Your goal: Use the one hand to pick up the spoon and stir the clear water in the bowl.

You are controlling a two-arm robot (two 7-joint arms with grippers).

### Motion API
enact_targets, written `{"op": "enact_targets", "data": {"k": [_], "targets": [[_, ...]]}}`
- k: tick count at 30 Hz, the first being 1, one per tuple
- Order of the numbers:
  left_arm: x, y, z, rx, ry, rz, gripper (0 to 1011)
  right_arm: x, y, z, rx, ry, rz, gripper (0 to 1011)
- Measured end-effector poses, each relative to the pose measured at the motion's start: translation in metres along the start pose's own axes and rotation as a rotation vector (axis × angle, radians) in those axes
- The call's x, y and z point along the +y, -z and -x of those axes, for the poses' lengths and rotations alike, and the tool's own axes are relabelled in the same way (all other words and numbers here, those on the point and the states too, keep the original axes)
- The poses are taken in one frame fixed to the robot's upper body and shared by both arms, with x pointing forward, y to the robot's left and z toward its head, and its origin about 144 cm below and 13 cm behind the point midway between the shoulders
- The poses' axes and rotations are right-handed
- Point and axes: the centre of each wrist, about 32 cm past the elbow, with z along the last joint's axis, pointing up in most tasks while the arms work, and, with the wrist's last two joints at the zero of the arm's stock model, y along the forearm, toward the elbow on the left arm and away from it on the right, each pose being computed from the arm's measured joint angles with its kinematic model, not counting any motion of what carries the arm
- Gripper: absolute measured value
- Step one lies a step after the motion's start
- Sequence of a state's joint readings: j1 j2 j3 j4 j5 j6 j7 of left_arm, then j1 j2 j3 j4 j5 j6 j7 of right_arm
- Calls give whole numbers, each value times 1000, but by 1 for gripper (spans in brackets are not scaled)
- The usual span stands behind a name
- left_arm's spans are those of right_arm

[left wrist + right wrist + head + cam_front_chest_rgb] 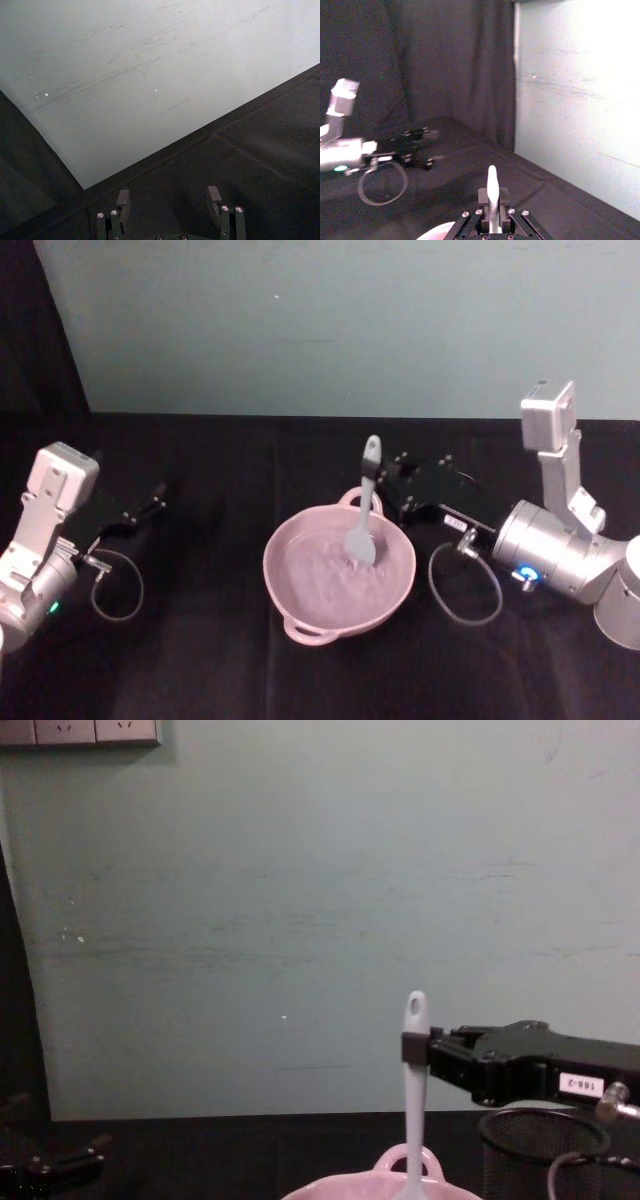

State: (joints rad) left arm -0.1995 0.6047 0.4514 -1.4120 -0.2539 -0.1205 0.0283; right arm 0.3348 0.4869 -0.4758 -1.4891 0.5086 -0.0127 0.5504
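Slim white plastic spoon [365, 515] stands upright mid-frame, paddle head in rippled water of round pale pink bowl [270, 570] on black bench [200, 660]. Black right gripper [417, 1049] reaches level from right edge, jaws clamped on handle. Left gripper [170, 200] parked far left, jaws wide.

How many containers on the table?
2. Pink bowl at centre, holding the spoon gripped by the right gripper; black wire-mesh cup right of the bowl. Left gripper idle far left.
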Motion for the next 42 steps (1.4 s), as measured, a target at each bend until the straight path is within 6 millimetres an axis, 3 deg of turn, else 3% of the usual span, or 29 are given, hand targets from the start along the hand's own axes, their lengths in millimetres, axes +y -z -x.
{"op": "enact_targets", "data": {"k": [10,17,30,36,42], "targets": [[0,0,0,0,0,0,1005,6,-1,27,6,-85,-7,120],[0,0,0,0,0,0,1005,15,2,34,35,-108,-36,121],[0,0,0,0,0,0,1005,46,10,12,74,-97,-60,120],[0,0,0,0,0,0,1005,44,12,0,77,-57,-54,121],[0,0,0,0,0,0,1005,30,12,-10,70,6,-55,121]]}}
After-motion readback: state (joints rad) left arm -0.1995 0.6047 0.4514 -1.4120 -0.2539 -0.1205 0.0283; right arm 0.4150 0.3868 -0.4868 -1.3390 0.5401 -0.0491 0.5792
